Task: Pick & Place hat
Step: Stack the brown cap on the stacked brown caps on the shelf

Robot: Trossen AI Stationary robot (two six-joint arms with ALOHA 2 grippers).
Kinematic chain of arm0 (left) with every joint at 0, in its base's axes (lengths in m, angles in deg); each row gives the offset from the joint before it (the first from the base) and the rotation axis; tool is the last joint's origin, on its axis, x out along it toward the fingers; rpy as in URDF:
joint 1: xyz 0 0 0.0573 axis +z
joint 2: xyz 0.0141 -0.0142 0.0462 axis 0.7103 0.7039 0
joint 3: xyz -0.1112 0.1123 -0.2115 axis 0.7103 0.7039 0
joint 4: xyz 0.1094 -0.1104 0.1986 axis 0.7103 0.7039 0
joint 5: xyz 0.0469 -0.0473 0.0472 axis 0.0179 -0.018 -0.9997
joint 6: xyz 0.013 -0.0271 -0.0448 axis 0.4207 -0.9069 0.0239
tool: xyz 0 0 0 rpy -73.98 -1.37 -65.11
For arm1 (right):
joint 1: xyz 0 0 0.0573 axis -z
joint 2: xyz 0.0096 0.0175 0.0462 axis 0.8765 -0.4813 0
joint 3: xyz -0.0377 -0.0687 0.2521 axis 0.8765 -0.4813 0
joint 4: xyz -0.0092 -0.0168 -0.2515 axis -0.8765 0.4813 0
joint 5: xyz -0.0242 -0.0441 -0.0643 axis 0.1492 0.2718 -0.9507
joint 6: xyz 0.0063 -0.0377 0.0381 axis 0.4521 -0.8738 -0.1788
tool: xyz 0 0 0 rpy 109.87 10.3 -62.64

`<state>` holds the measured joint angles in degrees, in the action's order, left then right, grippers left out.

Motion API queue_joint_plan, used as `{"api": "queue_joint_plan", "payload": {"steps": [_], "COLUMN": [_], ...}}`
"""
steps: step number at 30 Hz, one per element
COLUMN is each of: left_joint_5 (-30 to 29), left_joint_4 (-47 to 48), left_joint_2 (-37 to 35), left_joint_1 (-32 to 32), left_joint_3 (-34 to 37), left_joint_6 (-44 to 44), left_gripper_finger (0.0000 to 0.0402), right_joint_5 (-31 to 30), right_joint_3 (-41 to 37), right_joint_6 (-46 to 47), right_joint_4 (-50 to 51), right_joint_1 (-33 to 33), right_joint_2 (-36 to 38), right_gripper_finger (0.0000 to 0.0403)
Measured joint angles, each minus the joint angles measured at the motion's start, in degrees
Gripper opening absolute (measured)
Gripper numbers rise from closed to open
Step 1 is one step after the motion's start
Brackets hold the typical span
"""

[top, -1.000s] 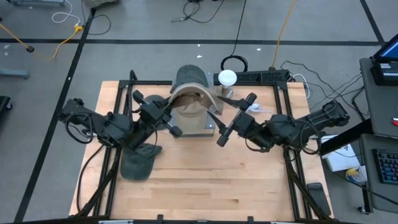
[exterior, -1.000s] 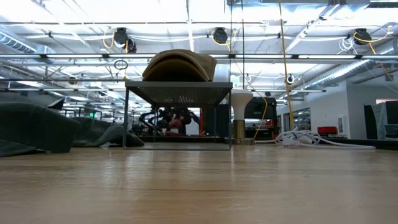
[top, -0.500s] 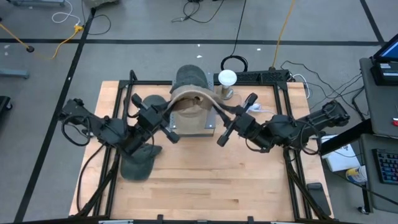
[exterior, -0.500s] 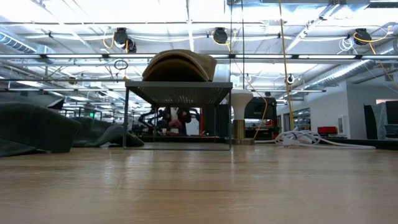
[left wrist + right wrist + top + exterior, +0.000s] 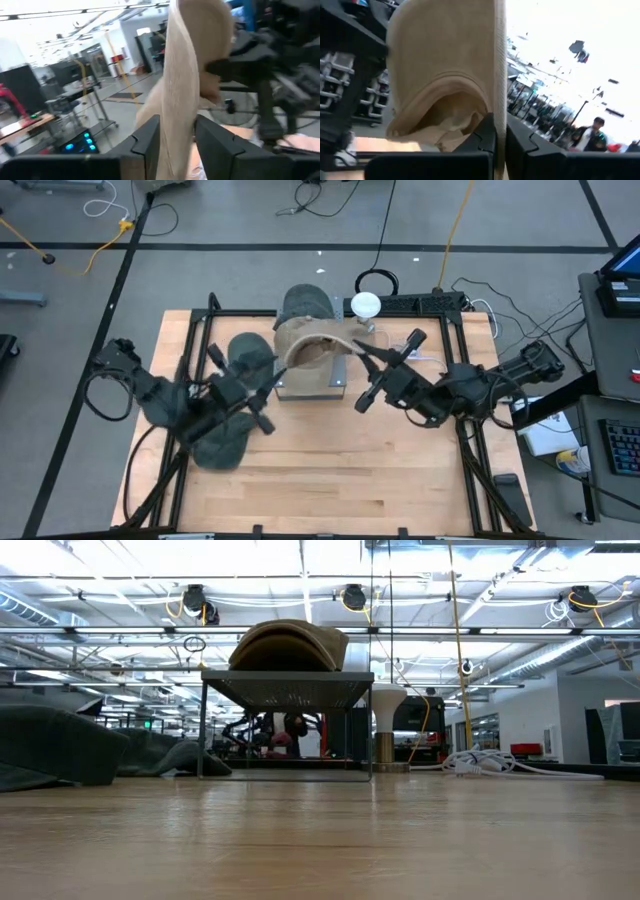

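A tan hat (image 5: 308, 345) lies on top of a grey rack (image 5: 312, 385) at the table's far middle; in the low view the hat (image 5: 288, 644) domes over the rack's top (image 5: 287, 689). My right gripper (image 5: 358, 356) is shut on the hat's right brim. My left gripper (image 5: 262, 402) stands open to the near left of the rack, apart from the hat. In the left wrist view the tan brim (image 5: 180, 95) shows beyond the gap between the fingers. My right gripper pinches the edge of the tan hat's brim (image 5: 500, 95) between its two fingers (image 5: 487, 137). It comes from the table's right, slanting toward the far left. The brim stands on edge in the hold, and the crown (image 5: 305, 350) lies over the rack.
A grey hat (image 5: 305, 302) sits on the rack's far part. Two dark hats lie on the table, one left of the rack (image 5: 250, 352) and one nearer the front (image 5: 220, 445). A white knob-topped stand (image 5: 365, 306) and cables (image 5: 470, 305) are at the far right.
My left gripper has let go of the hat's left brim, opened, and drawn back toward the table's near left. My right gripper has shut on the right brim. The brim, held by my left gripper before, is now held by my right.
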<state>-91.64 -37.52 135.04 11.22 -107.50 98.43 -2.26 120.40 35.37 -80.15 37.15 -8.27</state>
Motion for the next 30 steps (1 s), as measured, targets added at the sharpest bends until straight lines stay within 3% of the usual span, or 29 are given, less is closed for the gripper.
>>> {"api": "queue_joint_plan", "payload": {"steps": [8, 13, 19, 25, 30], "left_joint_5": [0.41, 6.14, 18.9, 38.75, 54.84], "left_joint_4": [5.78, 13.1, 23.72, 32.71, 36.43], "left_joint_2": [-1.95, -5.06, -8.75, -11.3, -11.93], "left_joint_1": [-4.02, -4.59, -0.48, 8.19, 16.55], "left_joint_3": [-0.02, -0.02, -0.02, -0.02, -0.02], "left_joint_6": [-10.52, -21.73, -35.43, -46.37, -50.46], "left_gripper_finger": [0.0142, 0.0142, 0.0143, 0.0143, 0.0143], "right_joint_5": [0.05, 0.17, 4.08, 9.91, 14.1], "right_joint_3": [-0.04, -0.04, -0.05, -2.17, -5.63], "right_joint_6": [-13.69, -17.21, -20.16, -20.65, -24.01], "right_joint_4": [0.12, 4.05, 11.15, 12.45, 11.34], "right_joint_1": [-1.6, -4.0, -7.26, -9.51, -10.34], "right_joint_2": [0.33, 0.33, 0.33, 0.33, 0.33], "right_gripper_finger": [0.0005, 0.0005, 0.0005, 0.0005, 0.0005]}}
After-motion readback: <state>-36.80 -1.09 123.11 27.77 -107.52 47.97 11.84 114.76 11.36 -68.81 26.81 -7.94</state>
